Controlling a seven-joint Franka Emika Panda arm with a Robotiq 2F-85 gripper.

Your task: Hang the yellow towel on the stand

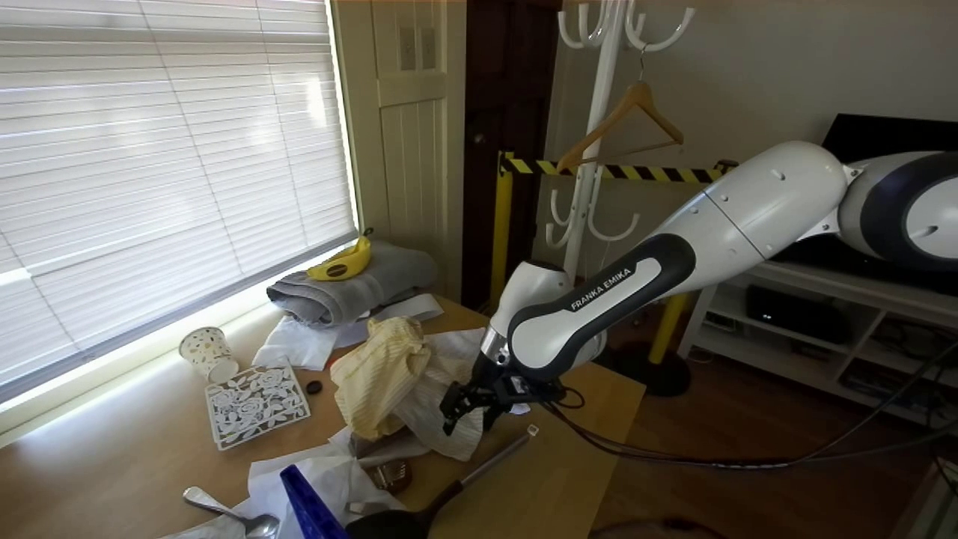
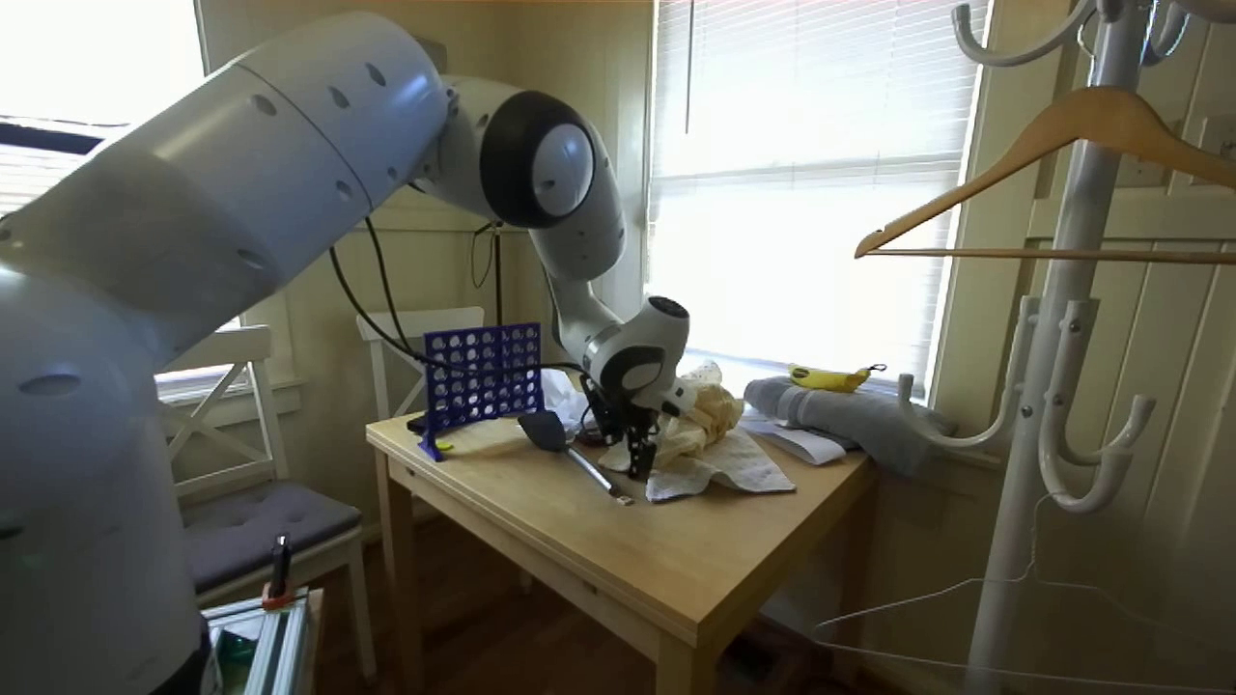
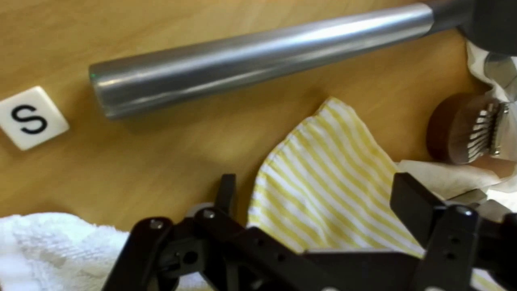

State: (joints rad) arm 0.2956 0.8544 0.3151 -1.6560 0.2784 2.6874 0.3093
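Observation:
The yellow towel is yellow-and-white striped and lies crumpled on the table; it also shows in an exterior view. In the wrist view a flat striped corner of it lies between my fingers. My gripper is open, with one finger on each side of that corner, pointing down at the table. It also shows in both exterior views. The white stand has curved hooks and stands beyond the table; it also shows in an exterior view. A wooden hanger hangs from it.
A spatula, a letter tile and a brown thumb piano lie close to the gripper. A white towel lies beside the striped one. A blue game grid and a grey towel with a banana are on the table.

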